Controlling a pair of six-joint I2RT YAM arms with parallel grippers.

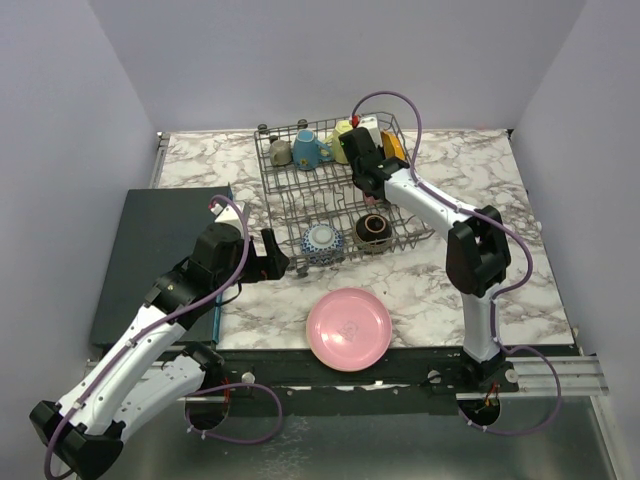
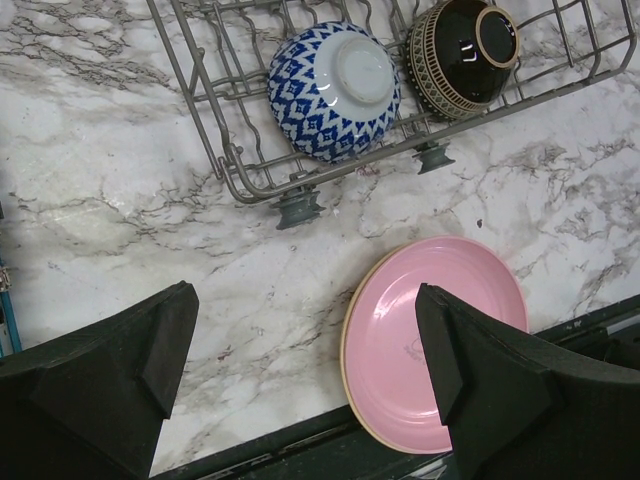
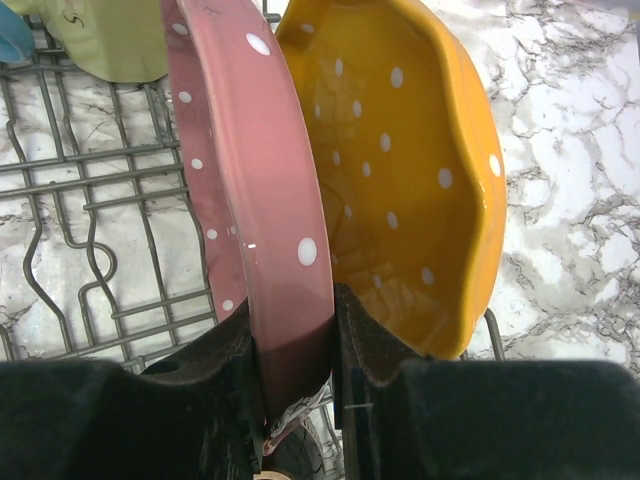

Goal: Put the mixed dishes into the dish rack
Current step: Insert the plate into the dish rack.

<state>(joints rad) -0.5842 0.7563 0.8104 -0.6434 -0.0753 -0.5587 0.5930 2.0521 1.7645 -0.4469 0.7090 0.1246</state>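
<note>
The left gripper [image 1: 272, 255] hangs wide open and empty over the marble table [image 1: 440, 290] beside the near corner of the dish rack [image 1: 270, 180]; the plain pink plate [image 1: 348, 328] lies flat at the table's near edge, where a scraping grab could push it off rather than lift it. In the rack's near row sit the blue patterned bowl [image 1: 322, 243] and the brown bowl [image 1: 374, 230]. Further right, the right gripper [image 3: 295, 350] pinches the rim of the pink dotted plate [image 3: 250, 180], held on edge over the rack close against the orange dotted plate [image 3: 400, 170]; released before it seats between tines, it may tip and chip its neighbour.
</note>
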